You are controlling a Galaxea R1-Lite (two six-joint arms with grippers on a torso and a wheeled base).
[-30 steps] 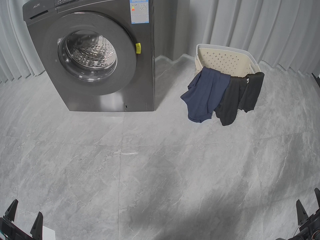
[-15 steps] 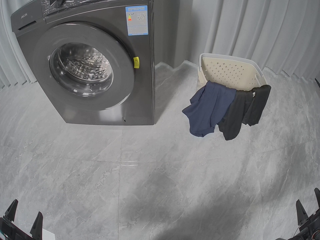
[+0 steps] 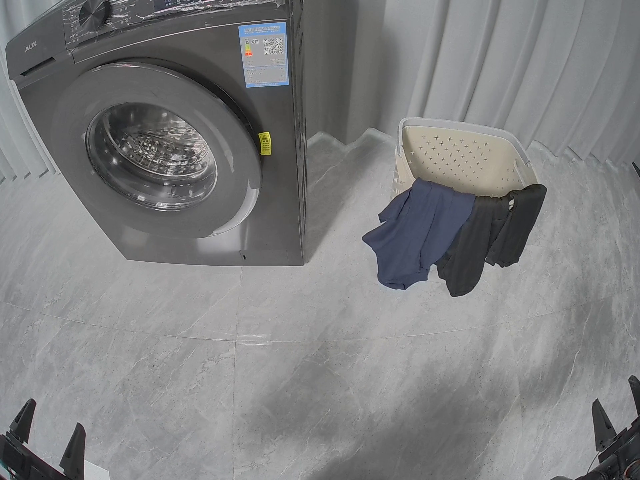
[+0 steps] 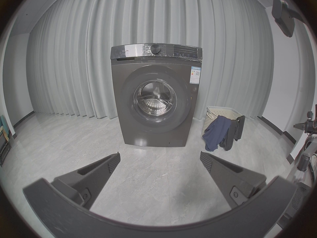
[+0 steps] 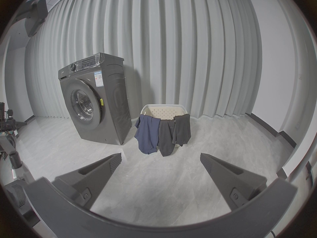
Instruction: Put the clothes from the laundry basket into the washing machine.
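The laundry basket (image 3: pixel 467 128) is standing just beside the washing machine (image 3: pixel 180 141), with a blue garment (image 3: pixel 417 235) and a black garment (image 3: pixel 493 231) hanging over its rim, so easy to seize. The left gripper (image 4: pixel 159 154) and right gripper (image 5: pixel 160 154) are hovering far from the machine, jaws spread, holding nothing.

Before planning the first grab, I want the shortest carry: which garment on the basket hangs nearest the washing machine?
The blue garment: it hangs on the laundry basket's side toward the washing machine; the dark grey garment and black garment hang beyond it.
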